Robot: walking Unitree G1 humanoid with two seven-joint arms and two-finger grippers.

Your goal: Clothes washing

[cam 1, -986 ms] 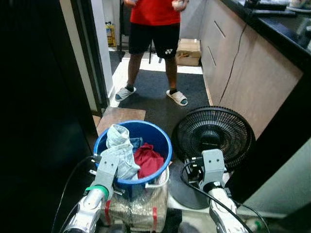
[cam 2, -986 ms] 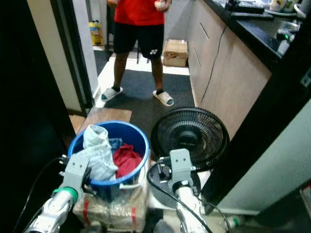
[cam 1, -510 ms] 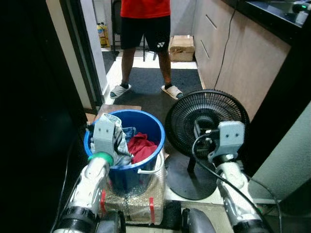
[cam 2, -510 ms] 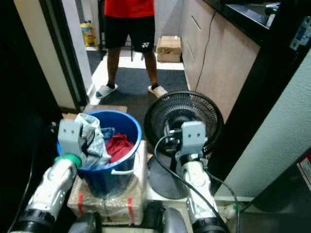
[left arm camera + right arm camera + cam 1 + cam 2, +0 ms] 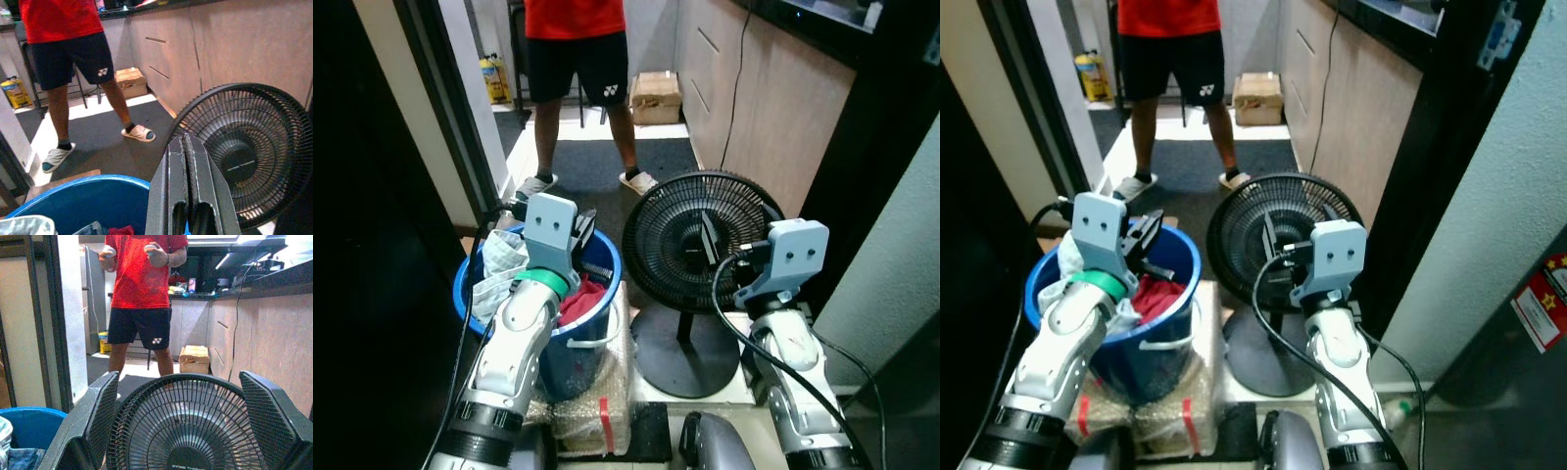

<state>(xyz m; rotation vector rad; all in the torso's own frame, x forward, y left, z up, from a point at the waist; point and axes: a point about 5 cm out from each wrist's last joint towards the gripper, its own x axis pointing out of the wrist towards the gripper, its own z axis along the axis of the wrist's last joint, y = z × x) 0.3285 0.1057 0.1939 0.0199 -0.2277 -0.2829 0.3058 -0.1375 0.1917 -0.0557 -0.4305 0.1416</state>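
A blue bucket (image 5: 470,294) of clothes is seen at the lower left of the left eye view, resting on a wrapped bundle (image 5: 592,416). A pale garment (image 5: 499,269) is heaped at its left rim and a red garment (image 5: 582,299) lies toward its right side. The left gripper (image 5: 186,161) is held above the bucket's right part, its 2 fingers pressed together and nothing pinched between them. The right gripper (image 5: 183,421) is raised in front of a black fan (image 5: 705,245) at the centre of the frame, its 2 fingers spread wide with nothing between them. A person (image 5: 576,59) in a red shirt is seen standing at the upper middle.

The step in hand is judged to be turning toward the washing machine. For this to be done well, the left fingers would need to be kept clear of the bucket's rim. The fan's grille should be kept clear of the right arm.
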